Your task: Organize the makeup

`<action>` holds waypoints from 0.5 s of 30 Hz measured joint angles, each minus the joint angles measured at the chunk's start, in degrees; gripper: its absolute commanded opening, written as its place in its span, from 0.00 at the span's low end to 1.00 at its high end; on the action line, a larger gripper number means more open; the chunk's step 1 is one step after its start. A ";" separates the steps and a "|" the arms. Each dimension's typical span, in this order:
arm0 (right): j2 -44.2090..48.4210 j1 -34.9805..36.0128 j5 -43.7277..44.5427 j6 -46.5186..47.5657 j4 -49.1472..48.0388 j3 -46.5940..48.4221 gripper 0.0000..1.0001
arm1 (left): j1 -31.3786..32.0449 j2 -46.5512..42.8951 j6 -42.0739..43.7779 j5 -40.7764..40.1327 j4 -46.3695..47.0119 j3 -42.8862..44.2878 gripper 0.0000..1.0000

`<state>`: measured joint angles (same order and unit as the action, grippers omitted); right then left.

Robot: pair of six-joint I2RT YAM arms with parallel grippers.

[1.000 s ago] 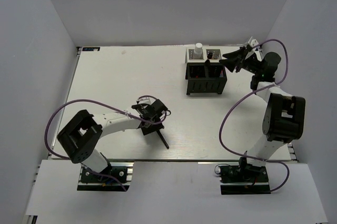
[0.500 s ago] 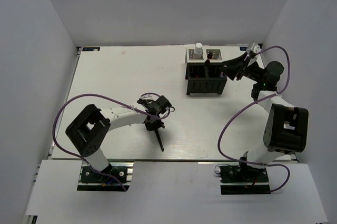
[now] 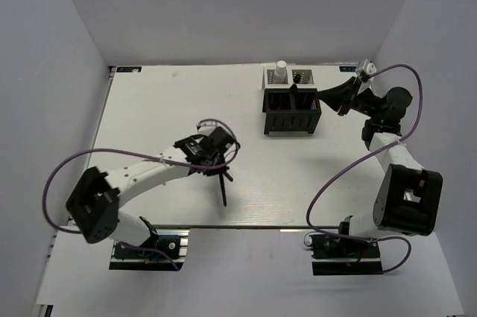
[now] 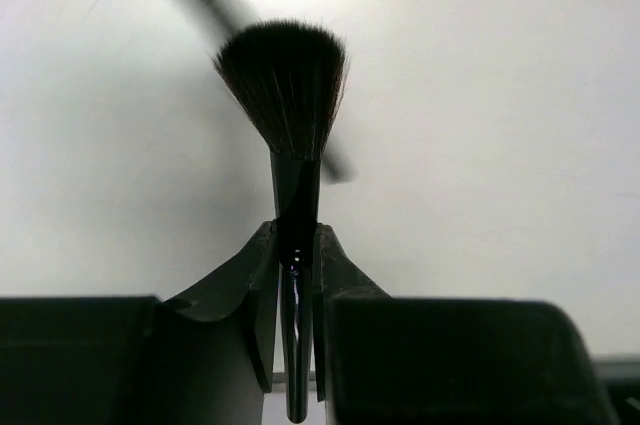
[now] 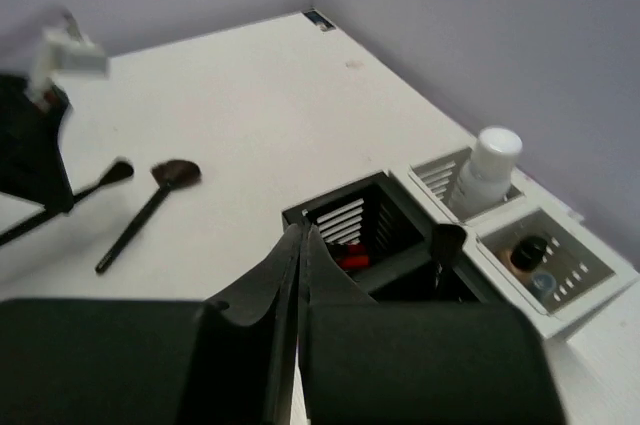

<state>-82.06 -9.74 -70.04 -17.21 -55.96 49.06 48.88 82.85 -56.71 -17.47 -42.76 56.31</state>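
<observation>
My left gripper (image 3: 212,159) is shut on a black brush (image 4: 285,85) with fanned bristles and grips its handle between the fingertips (image 4: 297,233). In the right wrist view this brush (image 5: 112,175) crosses my left fingertips, and a second black fan brush (image 5: 170,177) lies on the table beside it. My right gripper (image 3: 322,95) is shut and empty, with its tip (image 5: 302,231) above the near corner of the black organizer (image 3: 291,119). Red pencils (image 5: 352,258) and a dark brush (image 5: 448,241) stand in the organizer (image 5: 400,207). A white-capped bottle (image 3: 280,72) stands behind it.
A white tray section (image 5: 560,290) behind the organizer holds the bottle (image 5: 487,170) and small round cosmetics (image 5: 528,253). A thin dark brush (image 3: 222,192) shows just below my left gripper in the top view. Grey walls close the table on three sides.
My left arm has stretched out, and its gripper has risen with the brush, which has turned more upright in the top view. My right arm has drawn back a little to the right.
</observation>
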 measured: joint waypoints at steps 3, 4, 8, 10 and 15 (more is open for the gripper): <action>1.36 0.00 2.43 6.58 10.38 1.31 0.00 | -0.02 -5.14 8.17 0.39 9.81 3.93 0.00; 1.84 0.00 4.11 9.62 14.73 2.03 0.00 | -0.02 -5.81 11.17 0.68 14.05 5.22 0.00; 3.30 -0.17 10.40 20.20 29.03 4.76 0.00 | -0.15 -1.95 22.38 3.15 31.89 10.49 0.00; 3.80 -0.52 14.47 24.37 35.36 6.40 0.00 | -0.17 4.20 27.65 5.18 39.67 15.32 0.00; 6.45 -2.27 22.80 29.59 42.73 6.86 0.00 | -0.20 23.78 37.09 8.94 52.61 32.39 0.00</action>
<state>-75.61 -12.01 -47.24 12.38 -13.23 55.92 48.69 106.63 -19.62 -8.54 9.85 88.71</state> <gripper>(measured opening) 0.019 0.247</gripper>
